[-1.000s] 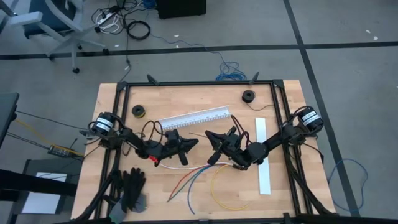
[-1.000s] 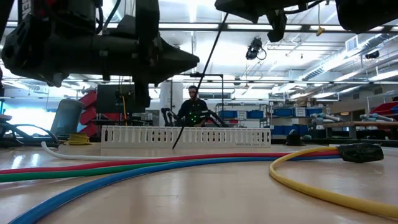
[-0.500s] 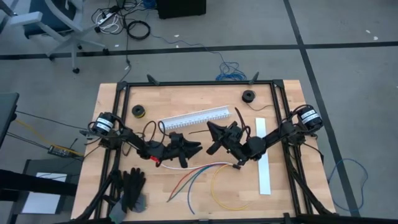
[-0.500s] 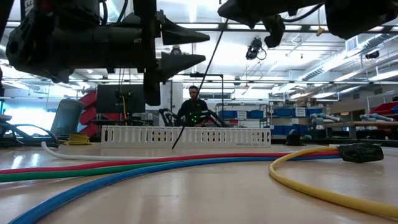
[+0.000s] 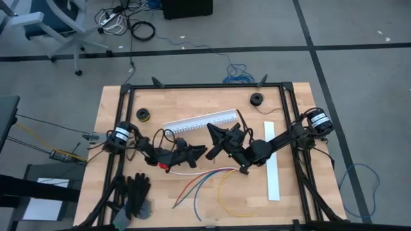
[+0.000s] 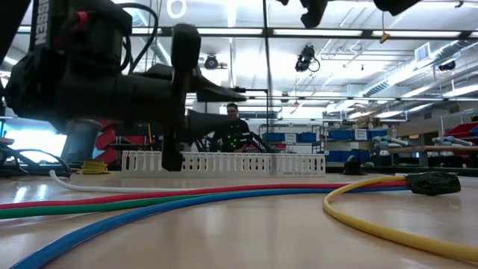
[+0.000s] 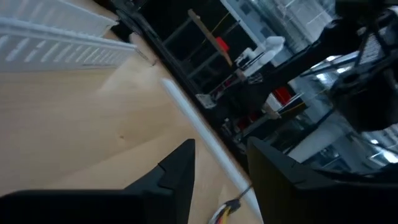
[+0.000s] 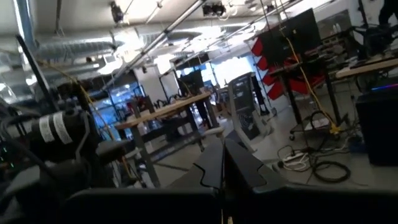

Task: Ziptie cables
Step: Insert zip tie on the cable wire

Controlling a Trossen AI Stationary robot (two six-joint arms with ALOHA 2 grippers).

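Below both sets of fingers, the cables lie loose on the surface; the left gripper has just parted, empty, while the right gripper, closed, has lifted, so bundling remains undone.

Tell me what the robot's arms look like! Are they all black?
Mostly, yes. Both arms are dark and thin, with bends along them. The left arm and right arm each have a round end with a white sticker on it, and black cords loop beside them. The left gripper has two pointy black fingers. The right gripper looks black too.
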